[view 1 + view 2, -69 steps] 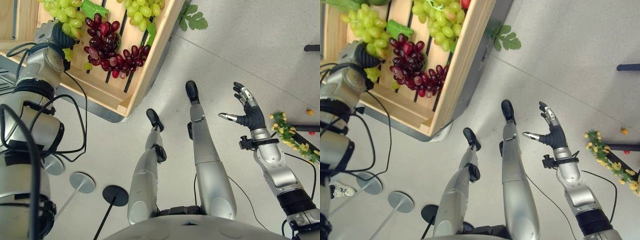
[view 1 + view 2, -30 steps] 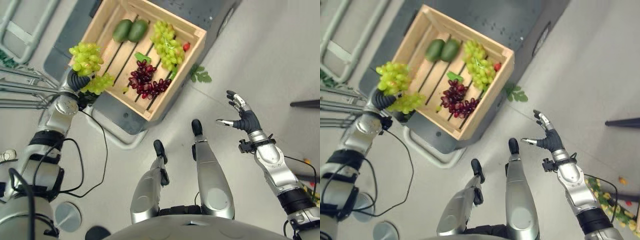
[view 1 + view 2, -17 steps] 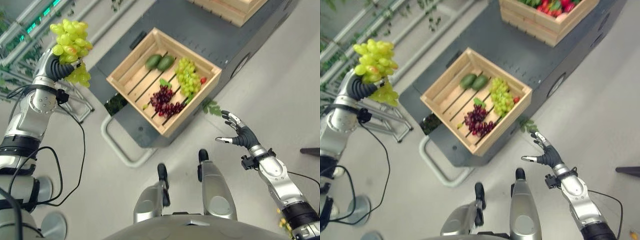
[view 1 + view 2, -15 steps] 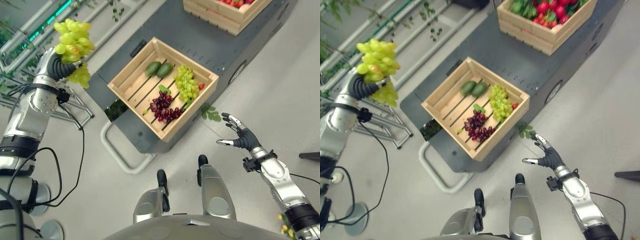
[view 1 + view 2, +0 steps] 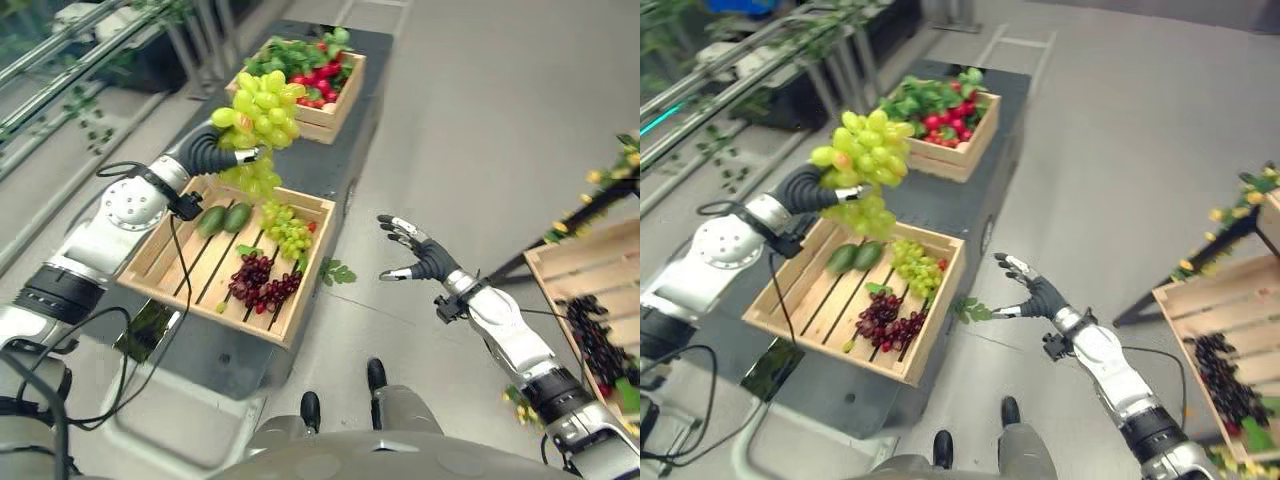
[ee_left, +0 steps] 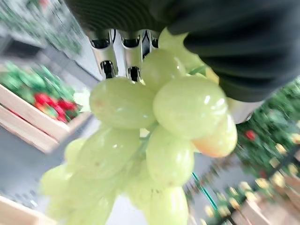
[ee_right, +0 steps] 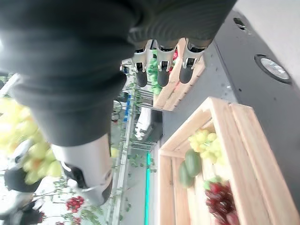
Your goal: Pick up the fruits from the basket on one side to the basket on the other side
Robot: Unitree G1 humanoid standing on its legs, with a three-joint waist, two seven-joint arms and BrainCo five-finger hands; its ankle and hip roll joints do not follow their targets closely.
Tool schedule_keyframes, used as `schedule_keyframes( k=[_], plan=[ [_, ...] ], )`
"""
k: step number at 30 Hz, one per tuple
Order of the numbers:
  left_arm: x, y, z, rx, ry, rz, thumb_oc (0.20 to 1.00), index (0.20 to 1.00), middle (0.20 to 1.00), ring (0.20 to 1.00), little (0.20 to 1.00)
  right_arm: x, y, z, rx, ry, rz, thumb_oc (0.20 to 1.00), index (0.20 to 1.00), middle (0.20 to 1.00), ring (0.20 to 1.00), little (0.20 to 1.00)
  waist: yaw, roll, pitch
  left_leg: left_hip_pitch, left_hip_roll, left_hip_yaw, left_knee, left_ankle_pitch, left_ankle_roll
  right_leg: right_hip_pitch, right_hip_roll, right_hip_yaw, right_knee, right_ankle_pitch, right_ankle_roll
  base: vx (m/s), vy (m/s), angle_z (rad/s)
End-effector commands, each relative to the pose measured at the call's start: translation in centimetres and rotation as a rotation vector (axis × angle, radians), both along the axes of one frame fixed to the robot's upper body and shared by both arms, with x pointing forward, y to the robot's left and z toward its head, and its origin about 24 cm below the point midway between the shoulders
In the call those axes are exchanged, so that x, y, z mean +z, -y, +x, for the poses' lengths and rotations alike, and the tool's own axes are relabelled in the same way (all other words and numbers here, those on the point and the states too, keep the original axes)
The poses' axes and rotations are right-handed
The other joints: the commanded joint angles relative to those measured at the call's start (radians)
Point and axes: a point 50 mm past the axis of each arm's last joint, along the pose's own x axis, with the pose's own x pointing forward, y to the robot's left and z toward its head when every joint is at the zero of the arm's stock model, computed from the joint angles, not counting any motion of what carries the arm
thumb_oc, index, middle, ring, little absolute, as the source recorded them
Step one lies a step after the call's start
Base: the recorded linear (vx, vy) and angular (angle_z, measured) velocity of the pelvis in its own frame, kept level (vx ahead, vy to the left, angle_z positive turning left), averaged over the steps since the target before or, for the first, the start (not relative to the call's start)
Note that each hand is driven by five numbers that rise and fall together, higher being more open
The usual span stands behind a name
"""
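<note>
Our left hand [image 5: 205, 152] grips green grapes [image 5: 257, 115], raised clear above the crate [image 5: 296, 318] rim. Our right hand [image 5: 425, 260], fingers spread and empty, hangs over bare floor [image 5: 470, 130].

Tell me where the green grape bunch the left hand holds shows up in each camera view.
Left eye view: upper left of centre, green grapes above the crate.
Right eye view: upper left.
Left wrist view: centre, close up.
Right wrist view: far left edge.
Shared landmark: the crate.
</note>
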Motion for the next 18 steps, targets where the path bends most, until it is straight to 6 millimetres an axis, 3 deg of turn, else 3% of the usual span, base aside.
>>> schedule_keyframes(
  k=[1,4,8,18],
  plan=[
    [5.6,2.2,-0.1,-0.164,0.113,-0.137,0.2,0.2,0.2,0.2,0.2,5.0,-0.7,1.6,0.043,0.253,-0.078,1.0,1.0,1.0,1.0,1.0,0.029,0.011,-0.048,0.014,0.02,-0.008,-0.035,0.003,-0.053,0.023,0.052,0.045,0.082,-0.031,-0.005,-0.03,-0.042,-0.15],
    [6.5,3.6,-0.4,-0.249,0.111,-0.127,0.2,0.2,0.2,0.2,0.2,5.3,-2.1,2.2,0.129,0.182,-0.017,1.0,1.0,1.0,1.0,1.0,0.052,-0.028,-0.102,0.025,0.016,0.038,-0.063,0.004,-0.069,0.113,0.023,0.016,-0.117,-0.005,-0.011,0.02,-0.112,-0.41],
    [6.2,4.9,-0.6,-0.339,0.052,-0.169,0.2,0.2,0.2,0.2,0.2,4.6,-2.5,2.2,0.178,0.03,0.161,1.0,1.0,1.0,1.0,1.0,0.038,-0.036,-0.12,0.034,0.029,0.048,-0.064,0.007,-0.084,0.152,0.032,0.03,-0.195,0.02,-0.014,0.03,-0.107,-0.23],
    [6.3,9.1,-1.8,-0.598,-0.089,-0.278,0.2,0.2,0.2,0.2,0.2,3.0,-4.8,1.7,0.333,-0.309,0.424,1.0,1.0,1.0,1.0,1.0,0.011,-0.045,-0.149,0.073,0.055,0.065,-0.069,0.013,-0.105,0.193,0.062,0.045,-0.225,0.021,-0.034,0.04,-0.074,-0.05]
  ],
)
